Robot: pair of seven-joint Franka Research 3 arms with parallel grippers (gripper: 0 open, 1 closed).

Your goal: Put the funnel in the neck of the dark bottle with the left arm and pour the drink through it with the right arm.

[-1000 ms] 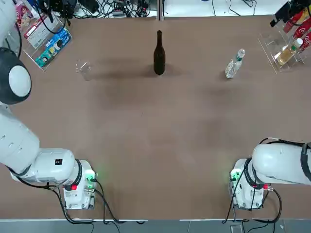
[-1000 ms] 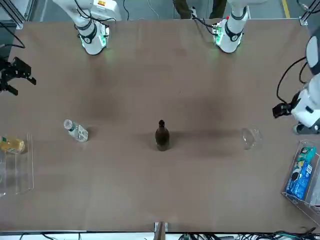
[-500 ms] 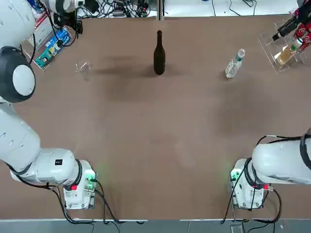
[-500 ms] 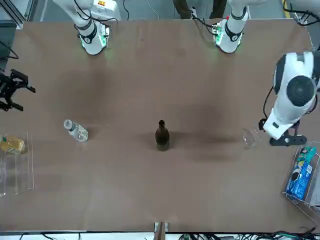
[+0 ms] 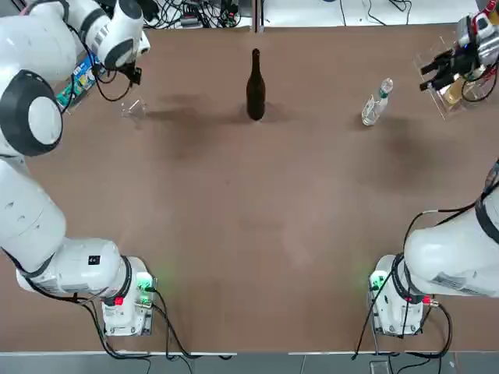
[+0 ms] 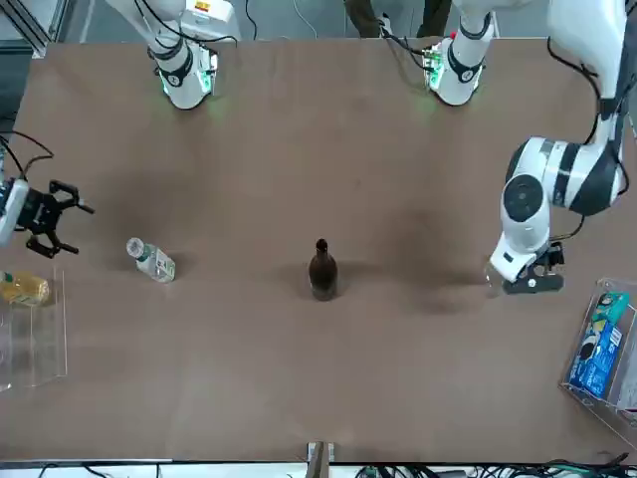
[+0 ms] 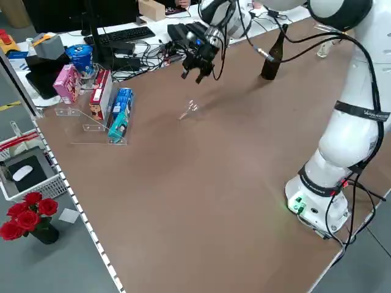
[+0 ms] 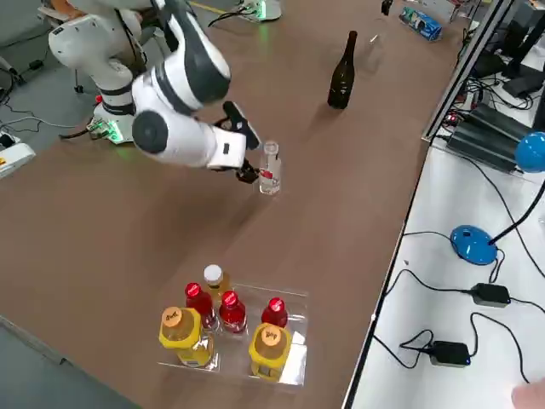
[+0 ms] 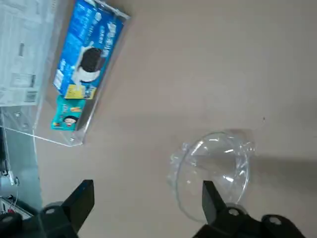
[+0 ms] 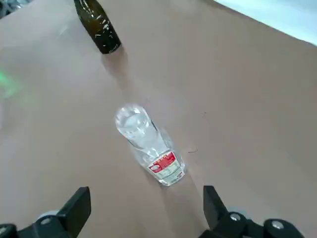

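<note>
Funnel [image 5: 134, 108]: on its side near the counter's far-left corner, long axis level, ungrasped; left gripper [image 9: 143, 208] poised above it, jaws wide. Dark bottle [image 5: 255, 86]: upright mid far edge, neck empty. Drink [image 5: 376, 101]: upright toward far-right corner; right gripper [image 10: 143, 208] spread wide nearby. Placing and pouring both remain.

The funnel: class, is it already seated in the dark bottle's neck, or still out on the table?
Out. The funnel lies on its side on the table, far from the dark bottle, whose neck is bare.
</note>
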